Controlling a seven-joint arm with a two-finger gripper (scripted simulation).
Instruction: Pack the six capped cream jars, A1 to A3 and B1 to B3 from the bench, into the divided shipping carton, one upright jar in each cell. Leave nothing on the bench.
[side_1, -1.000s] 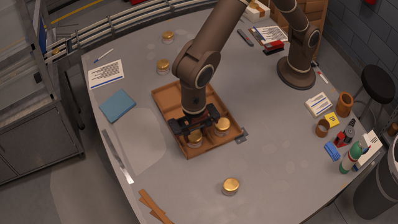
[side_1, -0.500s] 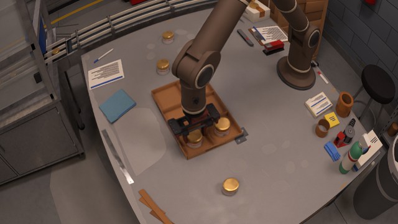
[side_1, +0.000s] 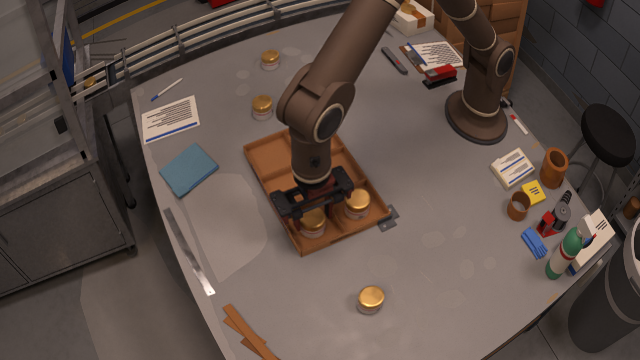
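My gripper (side_1: pixel 313 210) hangs over the near end of the brown divided carton (side_1: pixel 314 189), open around a gold-capped jar (side_1: pixel 313 222) that stands upright in the near left cell. A second jar (side_1: pixel 357 203) stands upright in the near right cell beside it. The arm hides the middle cells, and the far left cell shows empty. Three more gold-capped jars stand on the bench: one (side_1: pixel 370 299) near the front edge, one (side_1: pixel 262 107) just beyond the carton, and one (side_1: pixel 270 59) farther back.
A blue cloth (side_1: pixel 188 169) and a printed sheet (side_1: pixel 170 119) lie left of the carton, with a steel ruler (side_1: pixel 188 251) along the left edge. The arm's base (side_1: pixel 476 117) stands at the back right. Tape rolls, boxes and a bottle crowd the right edge.
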